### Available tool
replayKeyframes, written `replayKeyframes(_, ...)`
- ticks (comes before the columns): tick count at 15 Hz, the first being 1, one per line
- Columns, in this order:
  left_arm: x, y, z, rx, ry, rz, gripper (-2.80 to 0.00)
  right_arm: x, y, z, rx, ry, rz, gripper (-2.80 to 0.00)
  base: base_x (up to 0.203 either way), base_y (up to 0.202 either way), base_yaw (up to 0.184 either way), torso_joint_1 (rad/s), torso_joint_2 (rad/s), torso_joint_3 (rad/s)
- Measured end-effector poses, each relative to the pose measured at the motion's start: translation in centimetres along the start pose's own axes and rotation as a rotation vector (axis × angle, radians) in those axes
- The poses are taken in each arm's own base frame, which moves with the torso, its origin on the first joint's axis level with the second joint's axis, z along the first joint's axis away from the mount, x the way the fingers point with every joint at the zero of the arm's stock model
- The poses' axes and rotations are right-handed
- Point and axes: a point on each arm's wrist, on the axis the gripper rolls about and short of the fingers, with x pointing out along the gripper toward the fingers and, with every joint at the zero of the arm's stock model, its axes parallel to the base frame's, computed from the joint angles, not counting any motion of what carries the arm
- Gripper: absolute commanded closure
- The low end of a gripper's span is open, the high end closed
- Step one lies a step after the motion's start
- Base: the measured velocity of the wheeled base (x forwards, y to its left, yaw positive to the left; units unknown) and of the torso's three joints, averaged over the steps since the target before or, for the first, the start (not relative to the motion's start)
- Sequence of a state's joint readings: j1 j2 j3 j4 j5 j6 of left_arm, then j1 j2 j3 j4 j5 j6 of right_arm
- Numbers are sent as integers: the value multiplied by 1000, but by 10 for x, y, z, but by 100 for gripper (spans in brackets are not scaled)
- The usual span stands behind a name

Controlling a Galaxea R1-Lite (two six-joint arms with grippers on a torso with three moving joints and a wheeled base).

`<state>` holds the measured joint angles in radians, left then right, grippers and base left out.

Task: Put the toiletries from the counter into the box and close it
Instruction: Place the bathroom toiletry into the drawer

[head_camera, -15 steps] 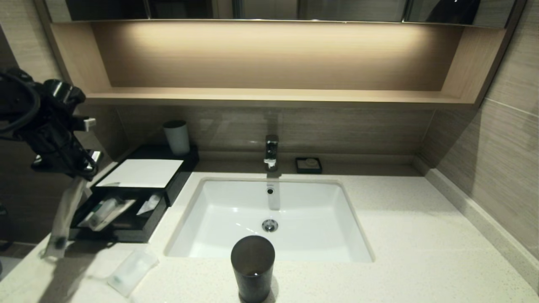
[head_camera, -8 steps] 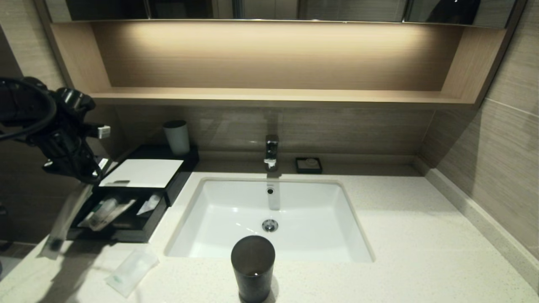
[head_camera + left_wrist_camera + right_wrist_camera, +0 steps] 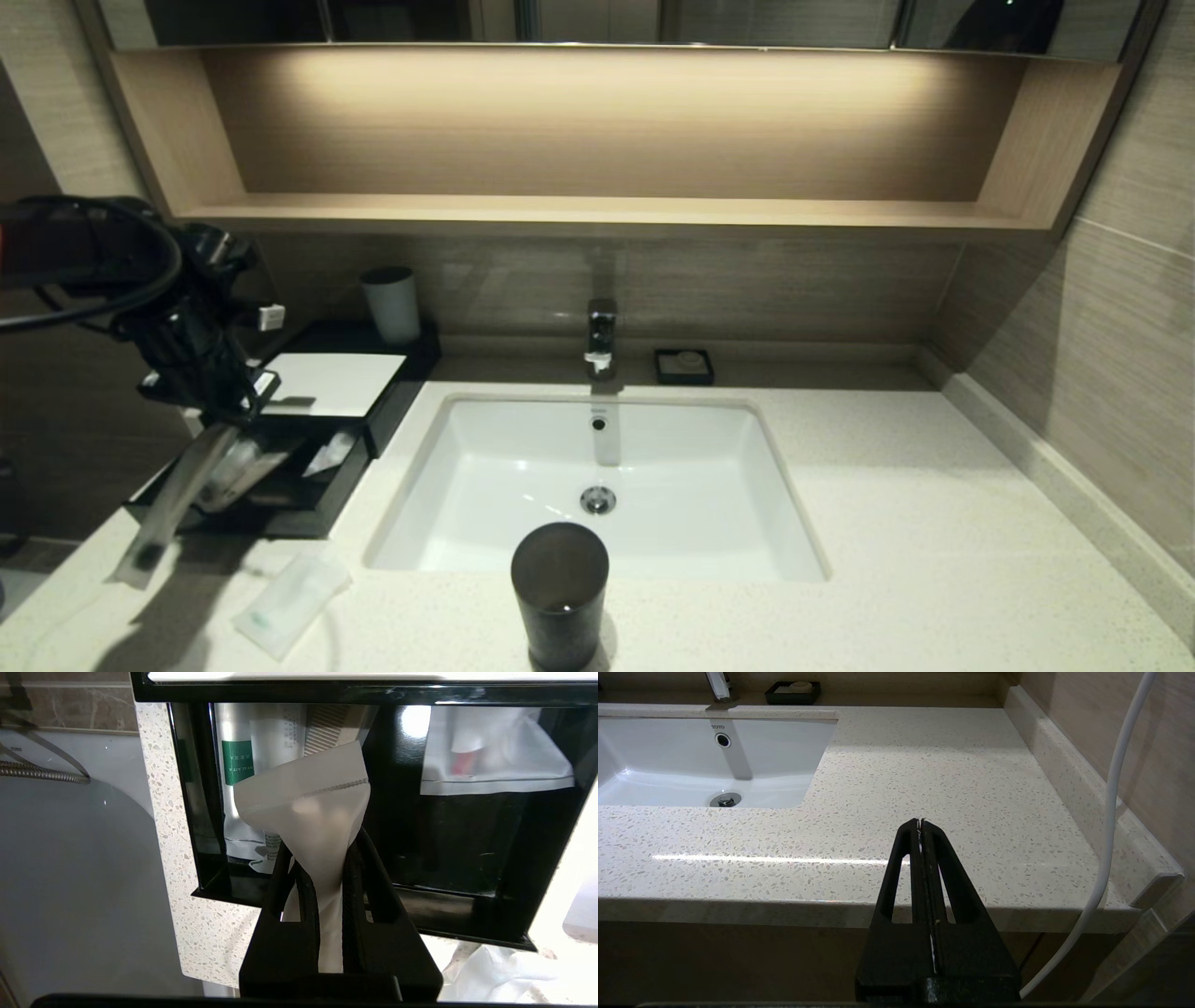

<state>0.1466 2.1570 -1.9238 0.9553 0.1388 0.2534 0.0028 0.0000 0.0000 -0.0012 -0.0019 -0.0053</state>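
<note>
Rightward since earlier, left gripper (image 3: 217,417) hangs over the open box (image 3: 280,509), jaws clamping a packet (image 3: 317,812); right gripper (image 3: 920,822) shut, parked

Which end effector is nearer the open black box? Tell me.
Left. The left end effector hangs over the black box, pinching a long packet. The right end effector sits beyond the counter's far front edge.

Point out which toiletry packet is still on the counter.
The small white sachet with green print, lying flat near the front edge; the long clear packet hangs from the left claw, others lie in the drawer.
</note>
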Motion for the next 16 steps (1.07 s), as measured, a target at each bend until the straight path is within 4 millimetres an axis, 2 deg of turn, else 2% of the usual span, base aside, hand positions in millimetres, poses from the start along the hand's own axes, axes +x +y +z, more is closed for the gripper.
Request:
replayKeyframes(6, 24, -2, 3, 6, 47, -7, 0, 0, 0, 0, 0, 0, 0, 0, 0, 0, 0, 0, 0, 0)
replayKeyframes(16, 32, -7, 3, 17, 72, -18, 0, 0, 0, 0, 0, 0, 0, 0, 0, 0, 0, 0, 0, 0)
